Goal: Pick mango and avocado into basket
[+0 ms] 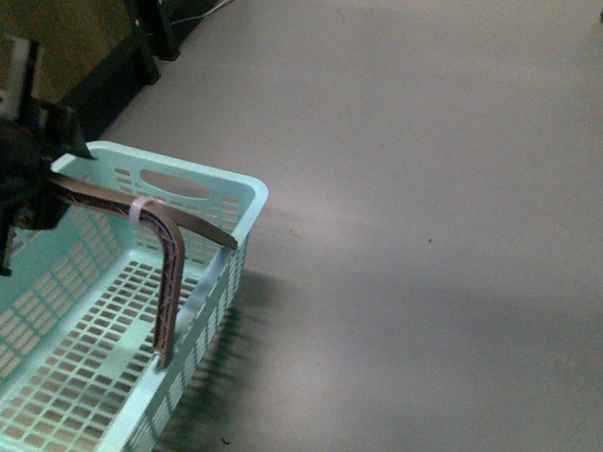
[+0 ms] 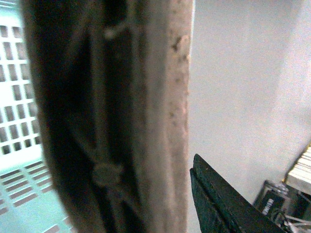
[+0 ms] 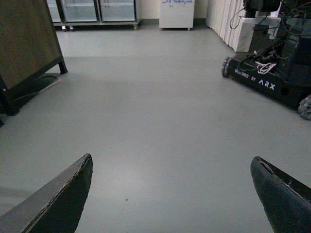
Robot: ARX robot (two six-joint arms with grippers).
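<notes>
Above the basket (image 1: 236, 200), left claw (image 1: 47, 186) grips handle (image 1: 171, 273).

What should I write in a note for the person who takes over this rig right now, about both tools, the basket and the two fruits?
Left tool: looks closed on the brown handles of the basket. The left wrist view shows a handle right against the camera.
Right tool: open and empty, above bare floor.
Basket: at the robot's left front. The part in view holds no fruit.
Mango and avocado: in no view.
Done: nothing that can be seen.
Left: find both fruits and put each into the basket.
</notes>
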